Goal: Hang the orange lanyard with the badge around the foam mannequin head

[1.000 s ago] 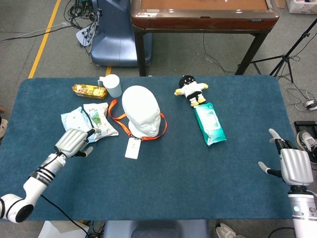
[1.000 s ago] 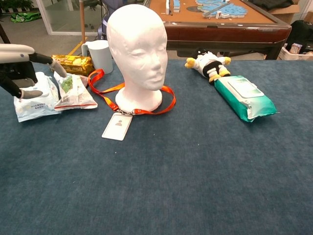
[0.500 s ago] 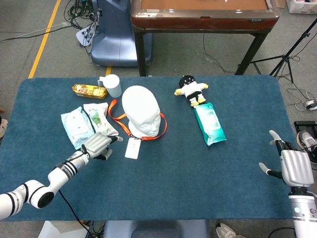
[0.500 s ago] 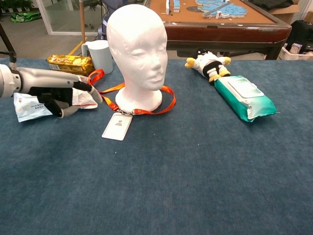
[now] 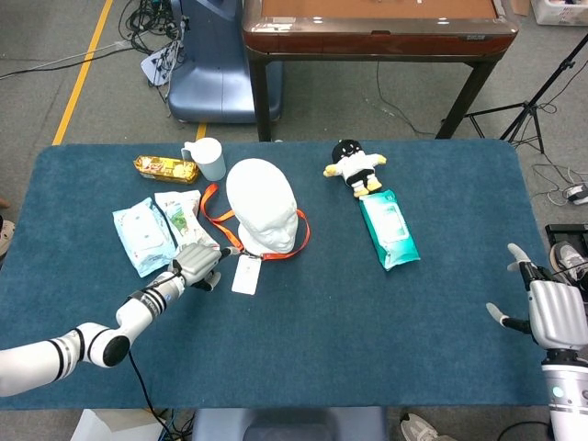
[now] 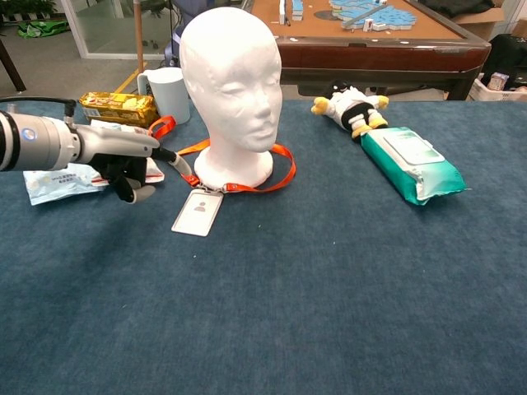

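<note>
Two hands: both are seen, the left one in both views, the right one only in the head view
Left hand: it is stretched low over the table; one fingertip is put against the orange lanyard on the left side of the foam mannequin head; nothing is seen gripped, but whether the strap is pinched cannot be told
Right hand: it is kept at the right edge of the table, well apart from everything; the fingers are spread and nothing is held
Orange lanyard: it is laid flat on the table around the base of the foam head; it is not lifted
Badge: it is laid on the cloth just in front of the head, fastened to the strap, near the left hand
Foam mannequin head: it is placed upright near the middle of the table
Behind the left hand: two wipe packets are laid side by side; a gold snack pack and a white jug are farther back
Right side: a plush toy is laid near the far edge; a green wipes pack is just in front of it
</note>
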Action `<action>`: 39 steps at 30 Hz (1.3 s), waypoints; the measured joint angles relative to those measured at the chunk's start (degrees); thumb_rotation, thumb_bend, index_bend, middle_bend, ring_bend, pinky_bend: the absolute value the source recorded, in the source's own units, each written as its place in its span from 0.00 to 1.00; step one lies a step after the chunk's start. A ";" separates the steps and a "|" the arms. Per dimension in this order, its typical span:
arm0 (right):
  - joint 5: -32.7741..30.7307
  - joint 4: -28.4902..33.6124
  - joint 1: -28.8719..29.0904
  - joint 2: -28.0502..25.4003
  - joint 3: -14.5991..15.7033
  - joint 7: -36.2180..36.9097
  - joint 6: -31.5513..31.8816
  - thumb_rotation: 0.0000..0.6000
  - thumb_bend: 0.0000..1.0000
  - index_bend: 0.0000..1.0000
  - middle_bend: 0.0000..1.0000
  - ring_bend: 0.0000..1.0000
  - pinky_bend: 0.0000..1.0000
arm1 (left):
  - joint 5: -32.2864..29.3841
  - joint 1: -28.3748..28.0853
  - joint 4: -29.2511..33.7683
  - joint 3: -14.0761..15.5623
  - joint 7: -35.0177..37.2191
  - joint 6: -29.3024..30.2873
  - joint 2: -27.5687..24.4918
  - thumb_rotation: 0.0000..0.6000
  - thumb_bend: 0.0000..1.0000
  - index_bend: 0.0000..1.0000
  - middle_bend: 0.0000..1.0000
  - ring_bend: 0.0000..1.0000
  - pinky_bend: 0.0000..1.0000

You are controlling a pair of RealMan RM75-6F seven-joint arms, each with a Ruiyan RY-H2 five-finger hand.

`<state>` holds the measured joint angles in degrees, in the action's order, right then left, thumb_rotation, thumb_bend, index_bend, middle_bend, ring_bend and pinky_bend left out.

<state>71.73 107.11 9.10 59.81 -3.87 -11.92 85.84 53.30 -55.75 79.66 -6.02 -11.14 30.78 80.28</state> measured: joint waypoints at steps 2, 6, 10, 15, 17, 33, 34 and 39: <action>-0.03 -0.15 -0.15 0.02 -0.18 0.43 -0.27 1.00 0.18 0.05 0.34 0.33 0.52 | -2.56 -0.98 -0.88 0.51 -1.14 -0.16 0.95 1.00 0.55 0.11 0.99 1.00 0.96; 0.13 -0.54 -0.50 -0.11 -0.54 0.99 -0.74 1.00 0.18 0.05 0.35 0.33 0.52 | -6.59 -2.80 -2.14 1.73 -3.25 -0.26 2.70 1.00 0.55 0.11 0.99 1.00 0.96; 0.15 -0.86 -0.95 -0.21 -0.79 1.67 -0.88 1.00 0.18 0.05 0.35 0.34 0.52 | -9.40 -4.46 -2.61 3.24 -5.35 0.02 4.11 1.00 0.55 0.11 0.99 1.00 0.96; 0.12 -1.32 -1.54 -0.31 -1.05 2.53 -1.15 1.00 0.18 0.05 0.35 0.34 0.52 | -11.22 -5.70 -2.12 4.25 -6.73 0.85 4.91 1.00 0.55 0.11 0.99 1.00 0.96; 0.17 -1.42 -1.72 -0.34 -1.16 2.77 -1.23 1.00 0.18 0.05 0.35 0.34 0.52 | -11.04 -6.02 -1.53 4.53 -6.86 0.75 4.88 1.00 0.55 0.11 0.99 1.00 0.96; 1.11 -1.35 -2.47 -0.21 -1.91 3.47 -1.91 1.00 0.18 0.05 0.35 0.34 0.52 | -7.60 -6.49 11.07 8.81 -10.68 4.21 -0.72 1.00 0.55 0.11 0.97 1.00 0.96; 1.19 -1.28 -2.50 -0.23 -1.94 3.46 -1.92 1.00 0.18 0.05 0.35 0.34 0.52 | -7.48 -6.48 11.94 9.06 -10.95 4.53 -1.16 1.00 0.55 0.11 0.97 1.00 0.96; 1.55 -1.13 -2.75 -0.20 -2.08 3.63 -1.93 1.00 0.18 0.05 0.35 0.34 0.52 | -6.78 -6.27 16.25 10.17 -12.14 6.70 -3.23 1.00 0.55 0.11 0.97 1.00 0.96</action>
<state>73.28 105.98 6.35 59.61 -5.95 -8.30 83.91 46.52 -62.02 95.92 4.15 -23.29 37.48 77.05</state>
